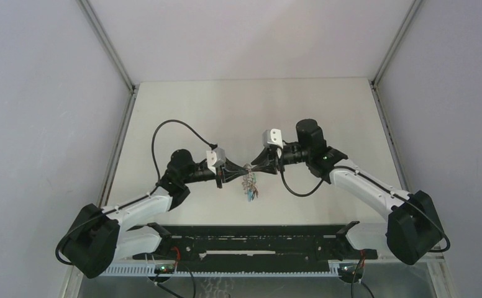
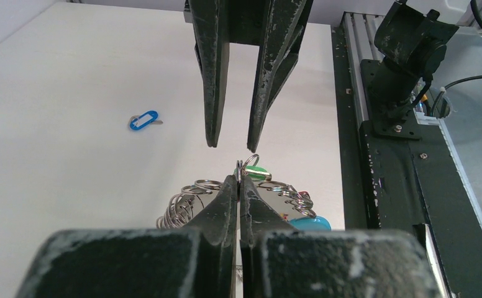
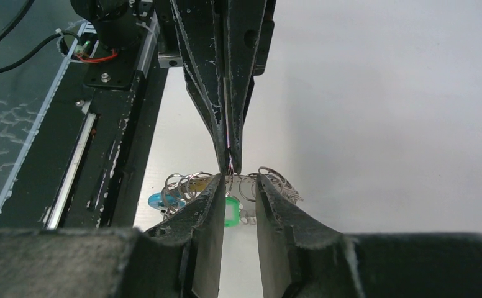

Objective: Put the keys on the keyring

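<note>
The keyring (image 1: 249, 181) hangs above the table between both arms, a bunch of thin silver rings (image 2: 182, 208) with a green-tagged key (image 2: 258, 173) and a light-blue piece (image 2: 310, 222). My left gripper (image 2: 240, 178) is shut on the thin metal wire at the top of the bunch; it also shows in the top view (image 1: 231, 174). My right gripper (image 3: 237, 180) faces it tip to tip, open, its fingertips just short of the wire and the green key (image 3: 232, 211). A loose blue-tagged key (image 2: 144, 120) lies on the table.
A black rail (image 1: 251, 239) with the arm mounts runs along the near table edge, close beside the hanging bunch in the wrist views (image 2: 387, 186). Grey walls enclose the white table (image 1: 251, 105) on both sides and at the back.
</note>
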